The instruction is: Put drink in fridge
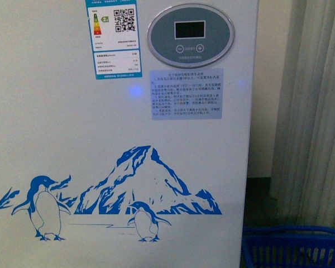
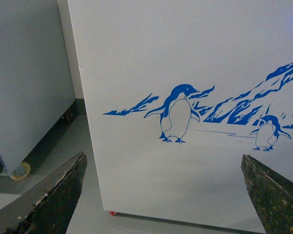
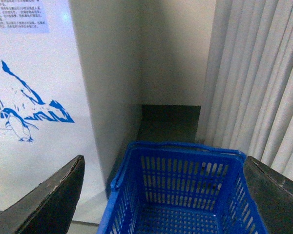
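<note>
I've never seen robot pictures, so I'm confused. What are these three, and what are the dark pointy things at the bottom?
A two-armed robot took them. The front view, from its body, faces a white fridge with blue penguins. The other two come from cameras on its wrists; the dark wedges are the fingers of its grippers. The left gripper is open and empty, facing the fridge, a grey cabinet beside it. The right gripper, open too, looks at a blue basket. No drink shows.

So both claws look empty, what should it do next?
Probably tip the right gripper down toward the blue basket for a fuller look: no drink shows in any view, the left gripper is open and empty too, and only part of the basket's floor is visible.
</note>
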### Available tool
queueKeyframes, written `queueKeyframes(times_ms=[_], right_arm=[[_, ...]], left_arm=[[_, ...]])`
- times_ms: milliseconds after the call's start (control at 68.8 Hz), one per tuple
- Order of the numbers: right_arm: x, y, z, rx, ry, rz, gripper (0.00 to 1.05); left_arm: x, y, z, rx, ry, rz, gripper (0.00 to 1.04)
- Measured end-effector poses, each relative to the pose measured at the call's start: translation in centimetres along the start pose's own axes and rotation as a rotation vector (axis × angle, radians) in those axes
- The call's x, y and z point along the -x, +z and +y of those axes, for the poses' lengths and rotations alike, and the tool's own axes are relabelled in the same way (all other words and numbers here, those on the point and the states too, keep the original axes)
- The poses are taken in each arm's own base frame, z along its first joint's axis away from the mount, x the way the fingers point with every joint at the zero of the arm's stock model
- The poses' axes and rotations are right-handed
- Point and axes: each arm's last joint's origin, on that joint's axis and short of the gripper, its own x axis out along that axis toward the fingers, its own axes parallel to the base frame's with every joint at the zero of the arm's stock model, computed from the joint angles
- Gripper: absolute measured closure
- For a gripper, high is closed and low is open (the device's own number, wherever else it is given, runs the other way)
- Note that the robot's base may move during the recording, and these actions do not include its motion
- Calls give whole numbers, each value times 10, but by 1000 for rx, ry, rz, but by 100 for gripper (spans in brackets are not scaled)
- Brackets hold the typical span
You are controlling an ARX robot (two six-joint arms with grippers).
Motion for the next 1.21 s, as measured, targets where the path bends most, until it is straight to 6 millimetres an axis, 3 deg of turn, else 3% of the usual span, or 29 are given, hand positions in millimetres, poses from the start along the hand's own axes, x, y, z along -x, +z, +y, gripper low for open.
queueKeyframes(times_ms=[87,189,291,421,610,916,1206], right_arm=[[-18,1,-10,4,-136,332,8],[-49,-2,-27,-61,-198,484,8],[-99,-11,-48,-89,-219,604,8],[-173,-61,-65,-93,-193,797,8],[-223,-115,-65,-72,-174,904,8],[-266,-203,-55,-70,-180,1041,8],[-279,-254,-44,-69,-172,1144,8]], left_arm=[[0,0,0,0,0,0,8],[0,0,0,0,0,0,8],[0,0,0,0,0,0,8],[0,0,0,0,0,0,8],[0,0,0,0,0,0,8],[0,0,0,0,0,0,8],[0,0,0,0,0,0,8]])
